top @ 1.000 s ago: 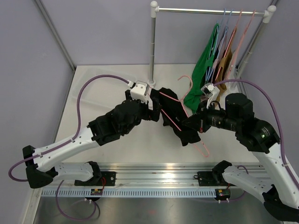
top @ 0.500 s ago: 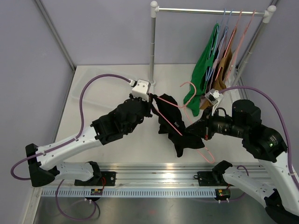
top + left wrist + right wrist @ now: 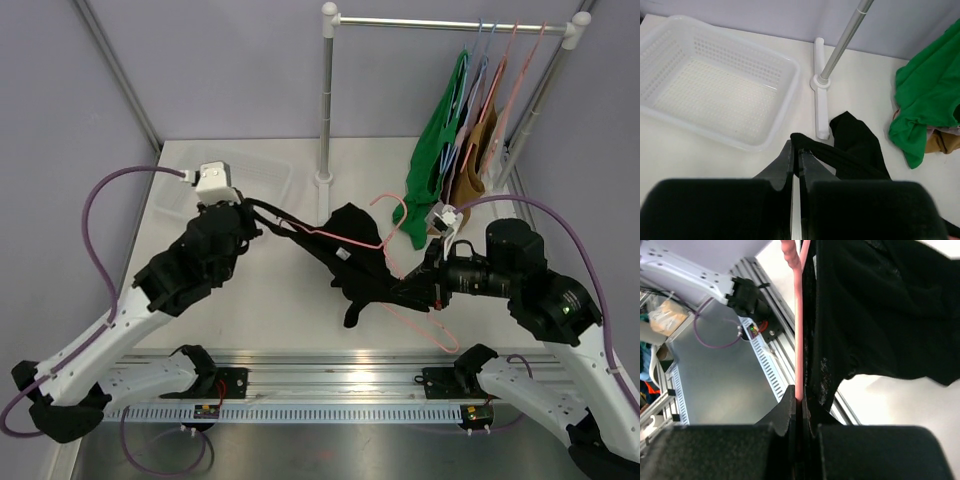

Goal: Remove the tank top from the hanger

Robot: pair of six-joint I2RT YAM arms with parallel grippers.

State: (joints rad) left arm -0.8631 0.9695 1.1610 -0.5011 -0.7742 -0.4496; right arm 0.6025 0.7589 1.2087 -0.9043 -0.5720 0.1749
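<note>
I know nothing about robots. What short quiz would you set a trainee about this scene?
1. Fill in: the leftmost garment hanging on the rail is coloured ____.
2. True or false: the left pincer is shut on a strap of the black tank top.
3. What does the right pincer grip? A) the pink hanger; B) the rail; C) the leftmost garment.

Key: 1 green; 2 true; 3 A.
</note>
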